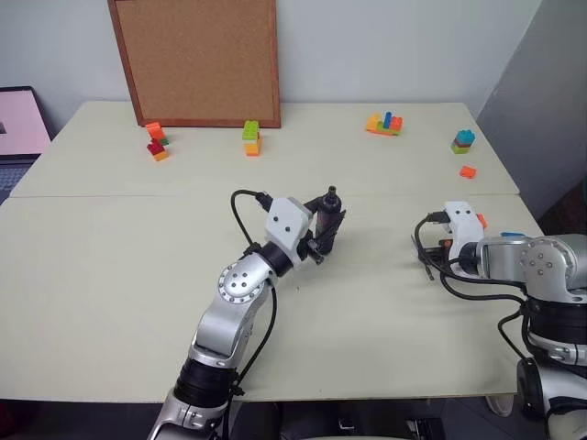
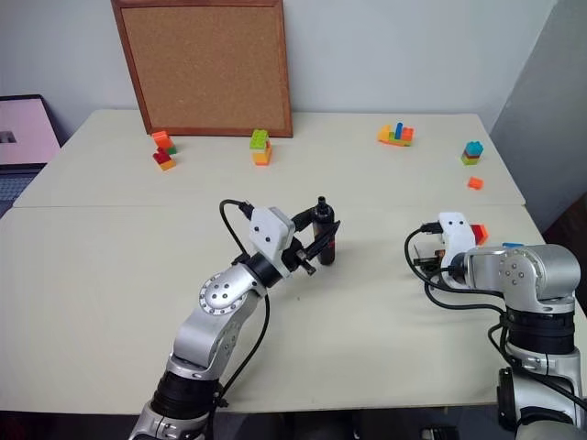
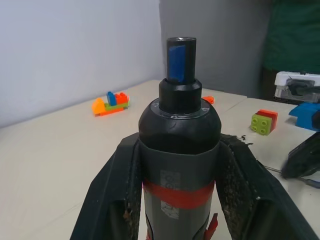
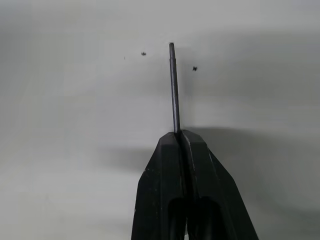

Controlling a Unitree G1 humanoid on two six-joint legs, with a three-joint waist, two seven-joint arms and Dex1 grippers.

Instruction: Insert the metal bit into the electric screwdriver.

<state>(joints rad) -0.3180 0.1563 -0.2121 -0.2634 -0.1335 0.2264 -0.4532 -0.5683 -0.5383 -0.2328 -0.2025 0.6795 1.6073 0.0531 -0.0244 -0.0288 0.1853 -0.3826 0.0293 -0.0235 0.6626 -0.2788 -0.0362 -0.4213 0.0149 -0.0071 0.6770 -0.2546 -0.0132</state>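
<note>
Left end effector [image 3: 180,200] clamps the upright electric screwdriver [image 3: 178,145]; right end effector [image 4: 181,137] pinches the metal bit [image 4: 173,87] above the surface [image 1: 110,275].

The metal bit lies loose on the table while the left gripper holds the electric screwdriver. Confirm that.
Not loose: the right wrist view shows the metal bit pinched in the shut right gripper. The left gripper does hold the electric screwdriver.

Matt black plastic electric screwdriver [image 3: 178,150] with a glossy red tape band, thin smooth dark metal bit [image 4: 173,87], matt pale desk [image 1: 110,275], rough-grained wood-framed cork board [image 1: 197,57].
</note>
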